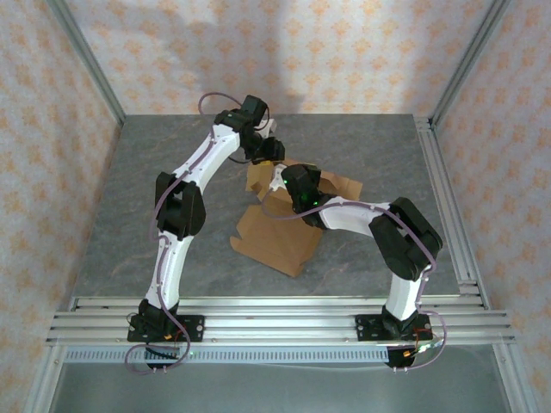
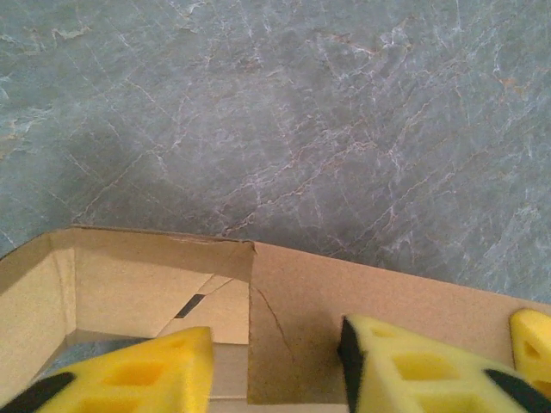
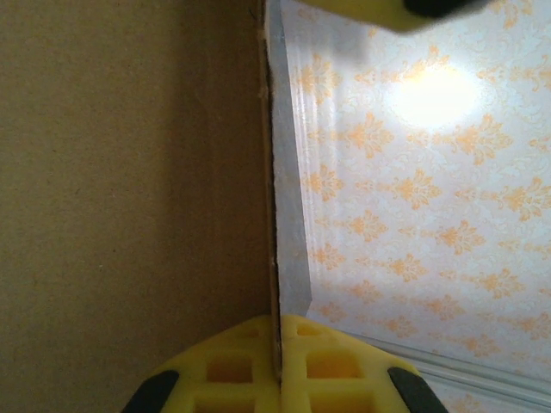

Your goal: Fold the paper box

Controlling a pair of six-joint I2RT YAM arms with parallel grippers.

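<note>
The paper box (image 1: 277, 237) is a brown cardboard sheet in the middle of the table, partly folded, with walls raised at its far end. My left gripper (image 1: 269, 159) reaches down over that far end. In the left wrist view the left gripper (image 2: 275, 357) is open, and an upright flap of the paper box (image 2: 293, 301) stands between its yellow fingers (image 2: 129, 379). My right gripper (image 1: 289, 182) sits at the raised part. In the right wrist view the right gripper (image 3: 277, 344) is shut on the thin edge of a wall of the paper box (image 3: 129, 172).
The grey marbled table (image 1: 155, 172) lies bare to the left and right of the box. Aluminium rails (image 1: 448, 189) run along the right side and near edge. Patterned walls (image 1: 344, 52) enclose the cell. Another yellow finger (image 2: 534, 344) shows at the left wrist view's right edge.
</note>
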